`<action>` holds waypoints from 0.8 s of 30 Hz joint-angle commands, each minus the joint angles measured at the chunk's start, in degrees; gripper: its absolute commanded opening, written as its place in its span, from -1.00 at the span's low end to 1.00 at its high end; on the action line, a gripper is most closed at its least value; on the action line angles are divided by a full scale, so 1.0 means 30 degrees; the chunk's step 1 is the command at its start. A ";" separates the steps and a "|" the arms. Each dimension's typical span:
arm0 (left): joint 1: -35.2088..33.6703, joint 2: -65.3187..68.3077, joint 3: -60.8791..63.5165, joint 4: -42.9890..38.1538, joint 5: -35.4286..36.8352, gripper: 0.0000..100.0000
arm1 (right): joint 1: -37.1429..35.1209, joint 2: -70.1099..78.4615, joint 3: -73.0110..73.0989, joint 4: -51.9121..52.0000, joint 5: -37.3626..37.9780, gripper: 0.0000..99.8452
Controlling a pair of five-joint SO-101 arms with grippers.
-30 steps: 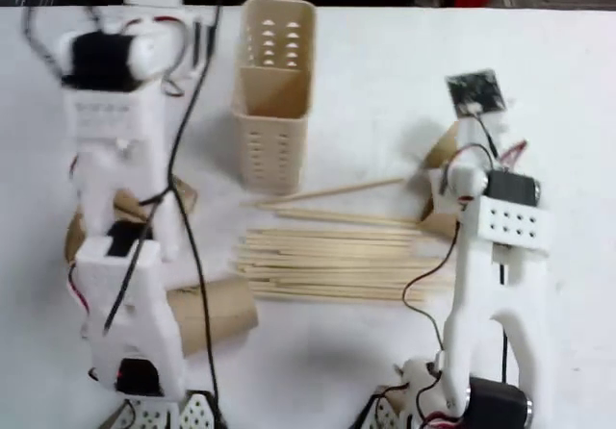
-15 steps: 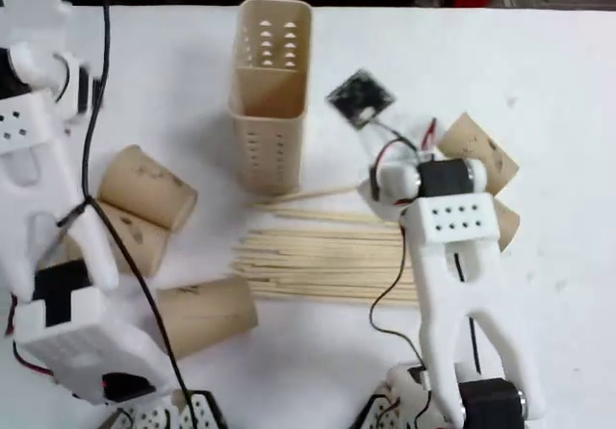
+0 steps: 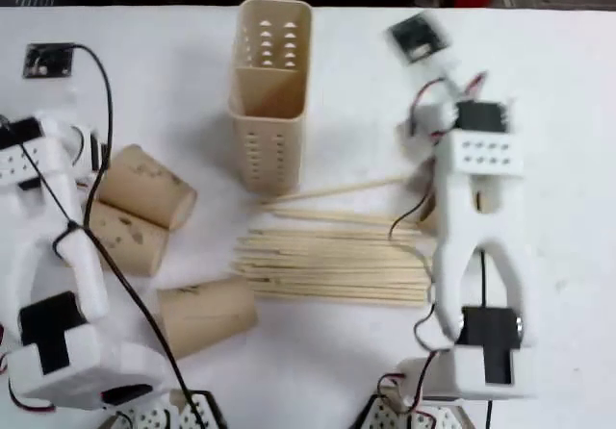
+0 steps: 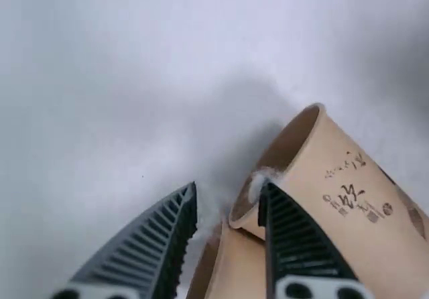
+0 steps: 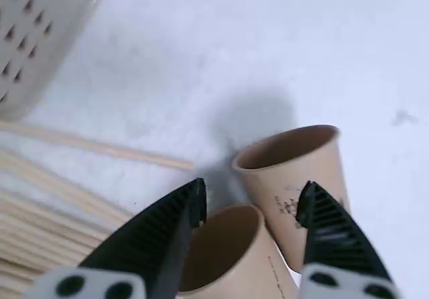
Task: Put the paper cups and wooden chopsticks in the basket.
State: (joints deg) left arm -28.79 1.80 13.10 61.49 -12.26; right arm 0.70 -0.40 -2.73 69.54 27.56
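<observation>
Desk [image 3: 563,73]: bare room behind and right of the basket [image 3: 272,112], which stands upright at centre-back. Chopsticks [image 3: 332,261] heaped just in front of it.

Left cups [image 3: 144,189] lie on their sides, two touching. Right cups [image 5: 295,171] lie paired.

Left gripper [image 4: 228,192]: fingers apart, one at a rim. Right gripper [image 5: 253,188]: fingers apart over the pair.

Judgement: straddle one cup wall only and lift clear of its neighbour.

I have the white table [image 3: 558,83] carrying an upright perforated basket [image 3: 272,112], a heap of wooden chopsticks [image 3: 327,264] in front of it, and one stray chopstick [image 3: 332,191] angled between them. On the left three paper cups lie on their sides: the far cup [image 3: 144,187] touches the middle cup [image 3: 125,239], and the near cup [image 3: 204,314] lies apart. On the right two more cups [image 5: 295,171] lie close together.
</observation>
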 commanded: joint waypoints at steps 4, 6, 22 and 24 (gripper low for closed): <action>0.1626 -0.0894 0.4806 -0.5626 0.2784 -0.66 | 0.1421 0.4440 -0.6066 0.1802 -0.3077 -0.54; 0.1187 -0.0923 0.5392 -0.6564 0.2784 -0.66 | 0.1568 0.6110 -0.7736 0.1949 -0.3311 -0.54; 0.1099 -0.0835 0.6125 -0.7267 0.2813 -0.66 | 0.2974 1.6777 -2.0894 0.6667 -0.3341 -0.54; 0.1099 -0.0835 0.6388 -0.7941 0.2813 -0.66 | 0.3443 1.7509 -2.2330 0.7575 -0.3282 -0.54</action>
State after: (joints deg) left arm -25.54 -1.01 29.45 39.25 -4.44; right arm 9.05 51.38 -62.33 88.97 17.89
